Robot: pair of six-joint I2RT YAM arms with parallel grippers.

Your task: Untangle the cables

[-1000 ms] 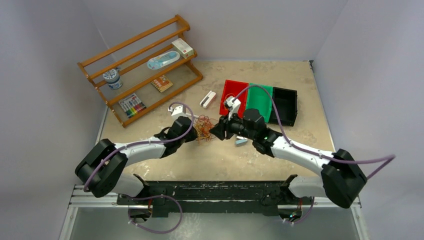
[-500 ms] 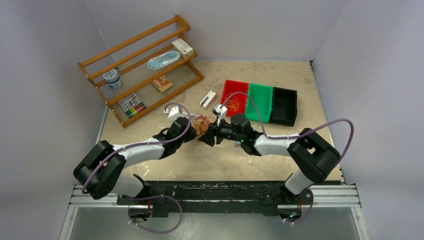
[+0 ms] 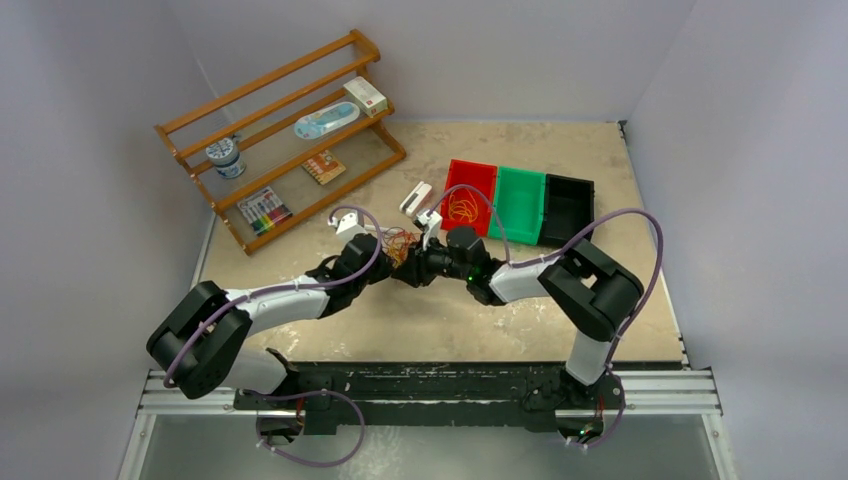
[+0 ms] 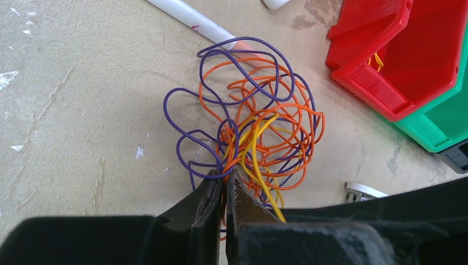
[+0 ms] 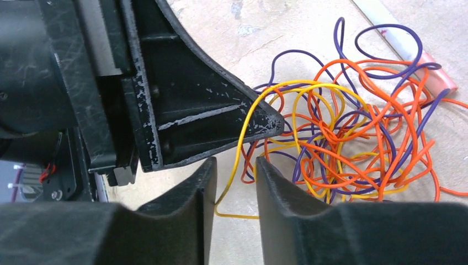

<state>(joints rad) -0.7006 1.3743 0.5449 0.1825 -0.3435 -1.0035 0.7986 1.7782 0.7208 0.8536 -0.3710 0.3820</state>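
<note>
The cables [image 4: 259,127] are one loose tangle of orange, purple and yellow wires lying on the table, seen small in the top view [image 3: 400,242]. My left gripper [image 4: 225,175] is shut on orange and purple strands at the tangle's near edge. My right gripper [image 5: 234,165] is open with a narrow gap, and a yellow wire [image 5: 243,143] runs between its jaws. It sits right beside the left gripper's finger [image 5: 209,121]. In the top view the two grippers meet at the tangle, left [image 3: 392,253] and right [image 3: 411,269]. A separate yellow bunch [image 3: 463,208] lies in the red bin.
Red [image 3: 470,195], green [image 3: 521,205] and black [image 3: 567,210] bins stand to the right of the tangle. A white tube with a pink end [image 5: 411,47] lies just behind it. A small white box [image 3: 415,197] and a wooden rack [image 3: 280,140] stand at the back left.
My right arm has folded and moved its gripper left, up to the tangle and the left gripper. The yellow bunch in the red bin has come into view. The left arm has barely moved.
</note>
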